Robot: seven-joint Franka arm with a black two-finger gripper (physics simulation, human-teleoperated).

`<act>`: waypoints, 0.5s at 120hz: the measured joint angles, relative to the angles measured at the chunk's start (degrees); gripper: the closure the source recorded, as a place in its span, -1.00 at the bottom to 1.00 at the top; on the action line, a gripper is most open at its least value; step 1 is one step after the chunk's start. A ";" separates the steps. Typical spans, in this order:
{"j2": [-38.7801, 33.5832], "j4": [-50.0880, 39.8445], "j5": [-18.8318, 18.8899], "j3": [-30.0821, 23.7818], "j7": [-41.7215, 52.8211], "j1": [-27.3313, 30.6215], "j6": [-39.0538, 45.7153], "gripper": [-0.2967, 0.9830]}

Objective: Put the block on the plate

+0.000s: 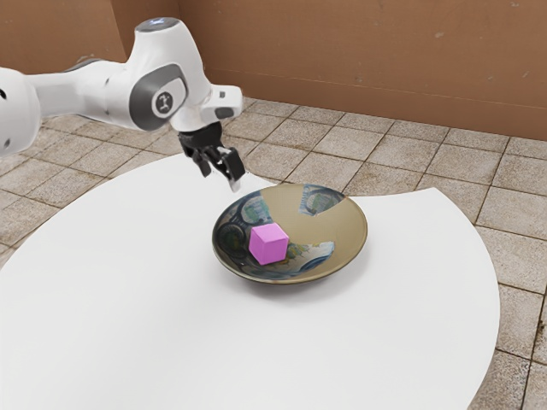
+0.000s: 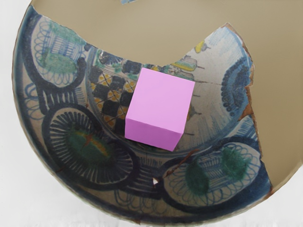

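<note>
one pink block point(image 1: 269, 244), within rim of patterned plate point(image 1: 346, 231), near tabletop's point(image 1: 128, 299) inward-curved edge; gripper point(image 1: 220, 178) raised, fingers parted.

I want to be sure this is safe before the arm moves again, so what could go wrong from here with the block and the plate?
The open gripper hangs near the rim of the plate, so a low sweep could clip it and jolt everything. The block sits loose in the plate, whose sides curve up, so a bump might make it slide or tip. Grasping it again might disturb a placement that already looks done.
</note>
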 joint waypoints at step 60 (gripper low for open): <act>-1.48 11.44 0.54 -0.43 0.47 7.65 -20.39 -0.53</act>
